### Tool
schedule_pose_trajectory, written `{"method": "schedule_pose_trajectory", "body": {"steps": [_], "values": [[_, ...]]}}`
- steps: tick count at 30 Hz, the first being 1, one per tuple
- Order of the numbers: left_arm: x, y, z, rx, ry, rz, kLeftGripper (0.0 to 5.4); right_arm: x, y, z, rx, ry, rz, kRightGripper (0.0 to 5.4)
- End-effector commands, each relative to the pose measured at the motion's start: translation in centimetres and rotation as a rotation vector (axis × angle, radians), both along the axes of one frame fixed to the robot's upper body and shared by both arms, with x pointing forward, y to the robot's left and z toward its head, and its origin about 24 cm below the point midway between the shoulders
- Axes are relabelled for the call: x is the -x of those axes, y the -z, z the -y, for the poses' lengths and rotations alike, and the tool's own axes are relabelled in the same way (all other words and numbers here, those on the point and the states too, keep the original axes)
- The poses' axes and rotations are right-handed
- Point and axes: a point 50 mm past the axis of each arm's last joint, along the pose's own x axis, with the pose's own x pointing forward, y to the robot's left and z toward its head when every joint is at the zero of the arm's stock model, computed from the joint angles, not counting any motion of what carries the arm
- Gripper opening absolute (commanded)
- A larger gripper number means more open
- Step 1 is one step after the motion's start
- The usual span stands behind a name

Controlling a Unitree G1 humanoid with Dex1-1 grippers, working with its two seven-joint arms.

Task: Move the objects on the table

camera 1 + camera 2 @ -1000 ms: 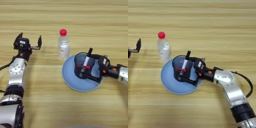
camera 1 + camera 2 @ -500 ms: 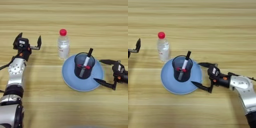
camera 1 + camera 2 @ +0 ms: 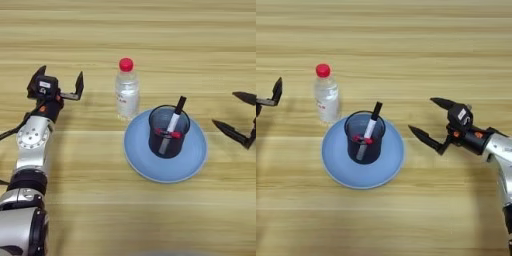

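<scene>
Two grippers, both spread wide and holding nothing. Right gripper [image 3: 428, 117] low over the table [image 3: 406, 40], just to the right of the plate [image 3: 336, 170], fingers parted and pointed toward it, touching neither plate nor cup. Left gripper [image 3: 61, 80] far off on the left side, fingers apart, well clear of everything.

Black mesh pen cup [image 3: 364, 139] upright in the middle of the round light-blue plate, carrying a black-capped marker [image 3: 371, 123] that leans up and to the right past the rim, plus something red low inside. Clear plastic bottle [image 3: 326, 99] with red cap upright on the bare wood, just beside the plate's upper left edge, possibly touching it; cannot tell. Pale label band on the bottle, writing too small to read. No legible brand anywhere.

Nothing between the right gripper's fingers and the plate.
</scene>
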Motion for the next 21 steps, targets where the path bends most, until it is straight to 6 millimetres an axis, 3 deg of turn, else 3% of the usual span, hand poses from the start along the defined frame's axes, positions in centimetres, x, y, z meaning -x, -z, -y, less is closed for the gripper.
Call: {"method": "schedule_pose_trajectory", "body": {"steps": [1,9,21], "values": [[-0.2,-0.4,-0.3,-0.002,-0.002,0.009,5.40,-1.5,-1.3,0.6,-0.083,0.123,0.076,5.36],[-0.1,-0.8,-0.2,0.003,0.015,0.040,5.40,-3.3,-2.1,1.1,-0.208,0.310,0.129,5.36],[0.3,-1.0,0.5,0.020,0.063,0.071,5.40,-4.3,-0.9,1.4,-0.188,0.459,0.115,5.36]]}}
